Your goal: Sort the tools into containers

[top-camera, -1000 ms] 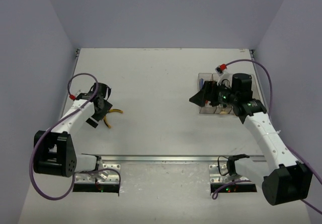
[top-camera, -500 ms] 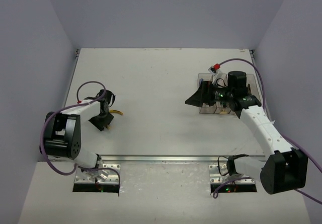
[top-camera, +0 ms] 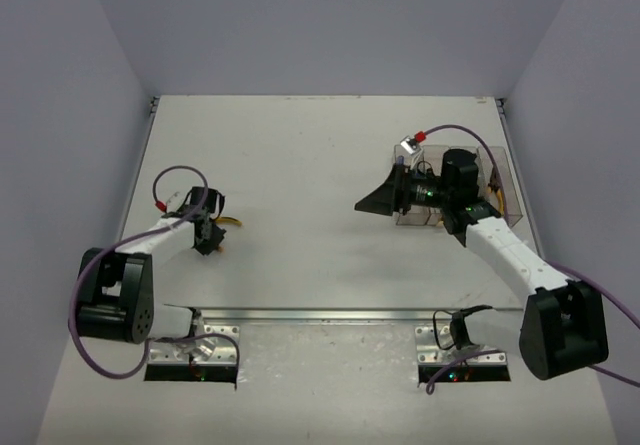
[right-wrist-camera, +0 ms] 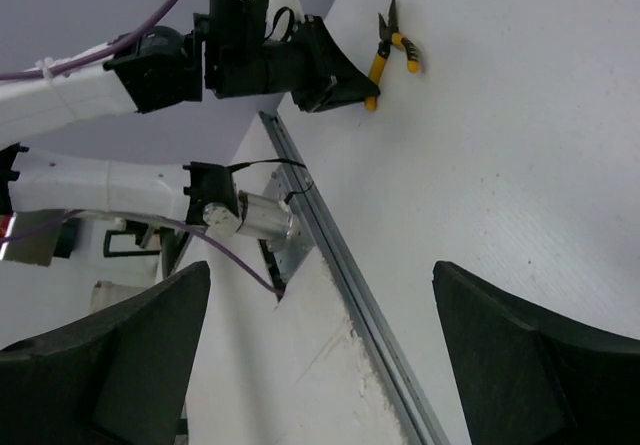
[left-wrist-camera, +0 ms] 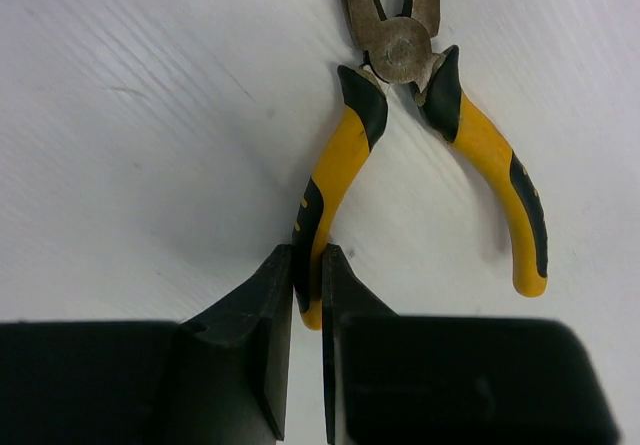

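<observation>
Pinching 1 pliers point(left-wrist-camera: 400, 55) handle, left gripper point(left-wrist-camera: 307, 277) — right gripper point(right-wrist-camera: 320, 285) spread wide.

White arms point(top-camera: 510, 250), black joints, purple cables point(top-camera: 470, 129); black wedge-shaped left hand point(left-wrist-camera: 307, 265), right hand point(top-camera: 365, 205).

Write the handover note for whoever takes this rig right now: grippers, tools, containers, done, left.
Left gripper: shut on one yellow handle of the pliers, which lie flat on the table, left side.
Right gripper: open, empty, held above the table beside the containers.
Containers: far right of the table; the right arm hides most of their contents.
Done: no other loose tool shows on the table, so the rest seem sorted.
Left: lift the pliers, carry them to the containers, drop them in.
</observation>
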Robot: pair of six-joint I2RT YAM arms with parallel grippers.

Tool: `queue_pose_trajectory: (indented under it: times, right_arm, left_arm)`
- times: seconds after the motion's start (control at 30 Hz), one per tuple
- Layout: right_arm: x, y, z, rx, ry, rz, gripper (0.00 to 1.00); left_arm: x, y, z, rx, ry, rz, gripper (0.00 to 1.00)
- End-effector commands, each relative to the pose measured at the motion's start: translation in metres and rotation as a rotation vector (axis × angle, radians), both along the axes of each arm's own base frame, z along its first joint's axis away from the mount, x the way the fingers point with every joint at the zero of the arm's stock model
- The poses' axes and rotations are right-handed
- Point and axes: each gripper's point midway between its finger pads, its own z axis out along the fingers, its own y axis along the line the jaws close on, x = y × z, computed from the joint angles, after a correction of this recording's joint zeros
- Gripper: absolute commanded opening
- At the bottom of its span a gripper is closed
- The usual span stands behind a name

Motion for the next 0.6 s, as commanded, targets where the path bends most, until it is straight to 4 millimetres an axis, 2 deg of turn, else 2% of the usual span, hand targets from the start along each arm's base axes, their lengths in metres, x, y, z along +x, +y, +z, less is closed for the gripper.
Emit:
queue_pose_trajectory:
  times: [0.0,0.07,0.1,0.13,0.2,0.23,0.27,0.3,0.33,0.43,0.57]
  right_arm:
    - [0.018,0.034,0.004,-0.195,-0.144,-0.015,0.87]
    - [0.025,0.046,-0.006,-0.232,-0.103,-0.002,0.83]
    - [0.029,0.049,-0.025,-0.279,-0.053,-0.004,0.82]
    - [0.035,0.051,-0.031,-0.303,-0.040,-0.004,0.81]
    - [0.046,0.056,-0.048,-0.366,0.012,0.005,0.78]
    - [0.051,0.058,-0.041,-0.364,-0.007,0.002,0.77]
    - [0.052,0.060,-0.055,-0.396,0.039,0.017,0.75]
    - [0.049,0.065,-0.060,-0.419,0.066,0.042,0.72]
    - [0.050,0.067,-0.063,-0.426,0.074,0.051,0.70]
    - [0.038,0.080,-0.078,-0.428,0.099,0.095,0.65]
    - [0.028,0.083,-0.091,-0.444,0.137,0.098,0.51]
  left_arm:
    - [0.020,-0.066,0.027,-0.136,-0.218,-0.276,0.00]
    - [0.026,-0.101,0.048,-0.164,-0.310,-0.400,0.00]
    - [0.031,-0.112,0.059,-0.170,-0.361,-0.434,0.00]
    - [0.027,-0.134,0.065,-0.186,-0.385,-0.501,0.00]
    - [0.026,-0.155,0.078,-0.190,-0.451,-0.557,0.00]
    - [0.026,-0.160,0.081,-0.194,-0.466,-0.567,0.00]
    - [0.024,-0.169,0.086,-0.198,-0.495,-0.589,0.00]
    - [0.022,-0.183,0.095,-0.221,-0.548,-0.623,0.00]
    - [0.024,-0.188,0.101,-0.236,-0.587,-0.632,0.00]
    - [0.018,-0.216,0.122,-0.313,-0.704,-0.707,0.00]
    - [0.016,-0.234,0.139,-0.359,-0.769,-0.737,0.00]
